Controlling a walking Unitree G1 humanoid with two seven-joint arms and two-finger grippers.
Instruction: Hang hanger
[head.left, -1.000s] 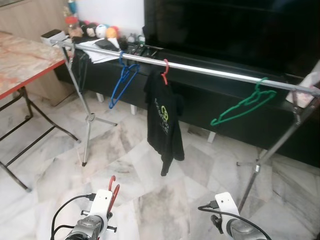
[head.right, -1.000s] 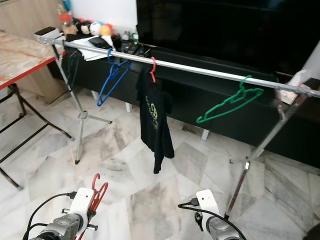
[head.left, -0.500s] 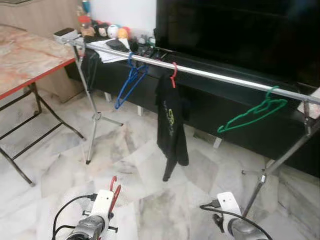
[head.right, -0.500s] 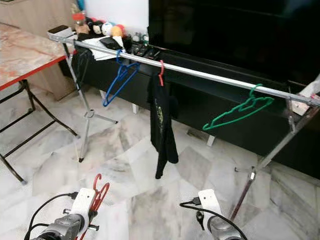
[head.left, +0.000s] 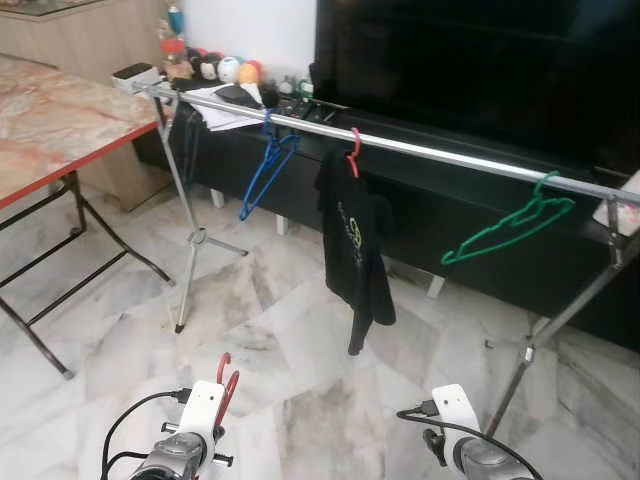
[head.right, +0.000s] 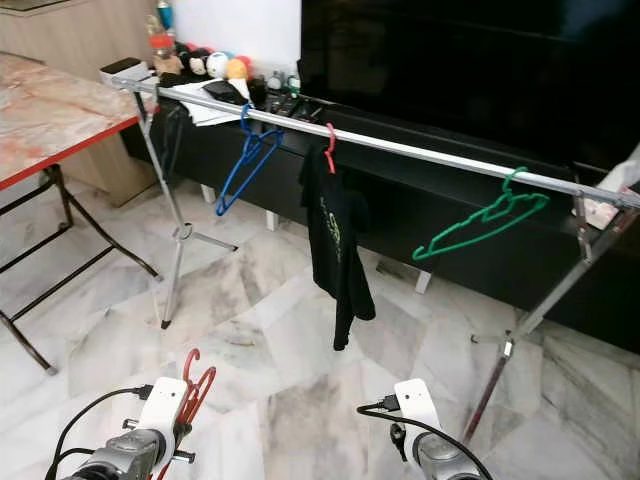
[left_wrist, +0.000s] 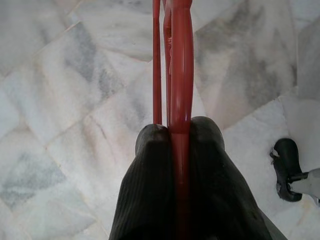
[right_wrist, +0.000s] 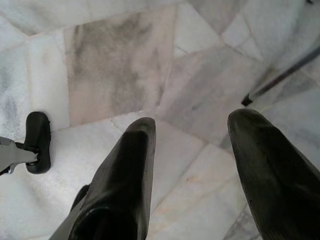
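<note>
Up ahead in the head views, a long metal rail (head.left: 440, 155) runs across on thin stands in front of a dark TV cabinet (head.left: 450, 215). A blue hanger (head.left: 266, 172) hangs on it toward the left, then a black T-shirt (head.left: 356, 240) on a red hanger hook (head.left: 353, 150), and a green hanger (head.left: 512, 224) tilted out near the right end. A folding desk (head.left: 60, 115) with a red edge stands off to the left, right beside the rail's left end, all over a pale marble floor (head.left: 300, 340). Down low, the left arm (head.left: 190, 445) carries the red hanger (head.left: 227, 380) near the floor, well short of the rail, and the right arm (head.left: 465, 445) sits beside it. Over to the left wrist view: the left gripper (left_wrist: 179, 131) has its jaws clamped tight on the red hanger's bar, which runs straight out between the two black fingers (left_wrist: 210, 165) over the marble. Now the right wrist view: the right gripper (right_wrist: 192, 122) has its jaws spread wide with nothing between them, pointed at the floor, one foot of the rail stand (right_wrist: 280, 77) just beyond.
</note>
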